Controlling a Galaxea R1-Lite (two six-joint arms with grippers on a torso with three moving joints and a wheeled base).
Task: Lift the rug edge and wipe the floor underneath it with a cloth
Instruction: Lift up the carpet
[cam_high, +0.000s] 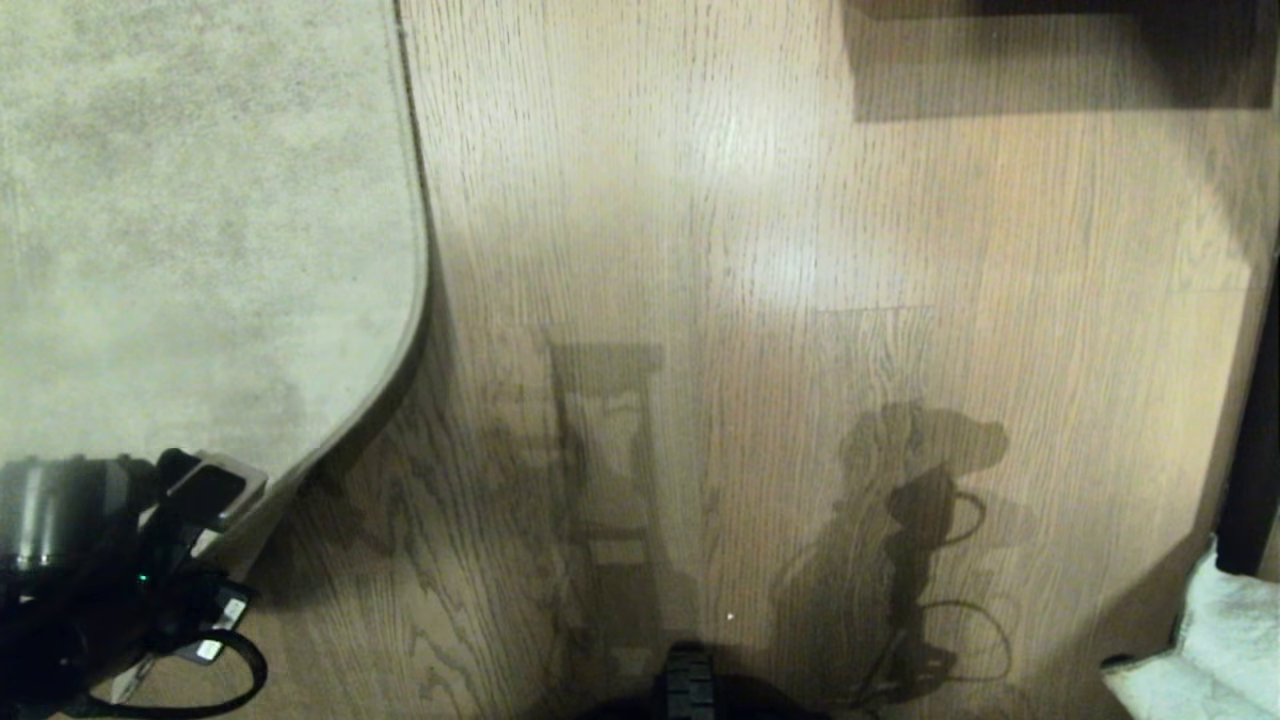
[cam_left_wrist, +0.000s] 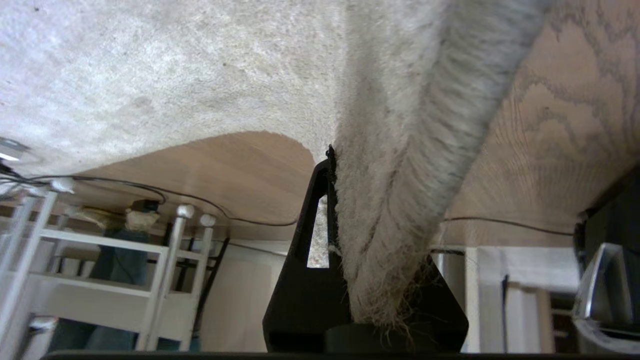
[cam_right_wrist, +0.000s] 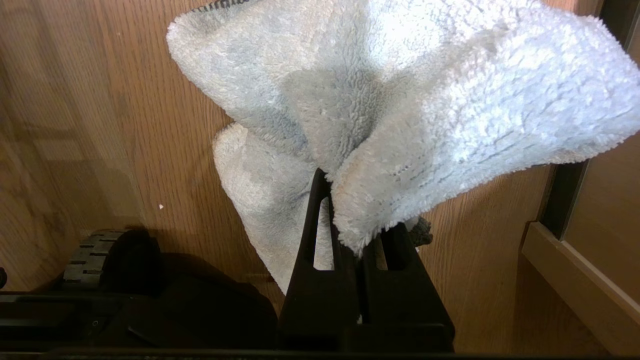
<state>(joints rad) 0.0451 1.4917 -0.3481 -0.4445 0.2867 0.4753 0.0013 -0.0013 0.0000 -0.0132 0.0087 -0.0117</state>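
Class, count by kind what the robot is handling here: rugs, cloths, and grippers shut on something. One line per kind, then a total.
Rugs: 1, the rug edge
Cloths: 1, the cloth
Grippers shut on something: 2, left gripper, right gripper
Total: 4

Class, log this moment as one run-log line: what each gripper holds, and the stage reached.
left gripper: shut on rug edge | right gripper: shut on cloth | floor: not yet wiped

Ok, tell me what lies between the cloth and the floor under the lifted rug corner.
Nothing visible does. The left gripper holds the rug edge up off the floor; the planks across to the cloth in the right gripper lie bare.
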